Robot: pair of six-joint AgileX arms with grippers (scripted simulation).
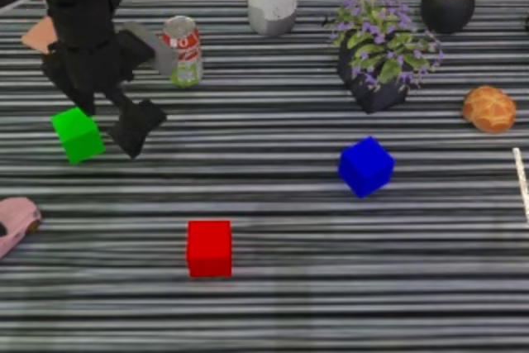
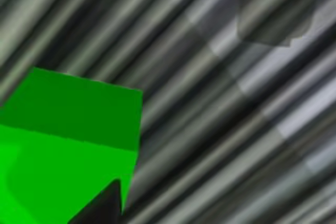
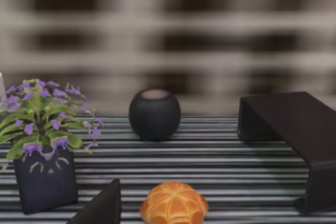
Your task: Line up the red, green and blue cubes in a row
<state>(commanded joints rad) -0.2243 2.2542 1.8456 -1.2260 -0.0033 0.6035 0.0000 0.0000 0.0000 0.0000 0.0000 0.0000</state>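
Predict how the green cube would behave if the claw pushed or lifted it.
The green cube looks solid with flat faces, so it would likely slide on the striped table, not roll. Its sharp, straight edges suggest stiffness. The smooth sides might slip in a loose grip.

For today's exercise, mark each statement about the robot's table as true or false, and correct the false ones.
1. The green cube lies at the table's left side, beside the left gripper. True.
2. The three cubes already form a row. False: the red cube sits nearer the front, the blue cube to the right, all well apart.
3. The soda can stands upright behind the green cube. True.
4. The left gripper is holding the red cube. False: that cube sits alone, untouched.
5. The bread roll lies at the table's left. False: it lies at the right.
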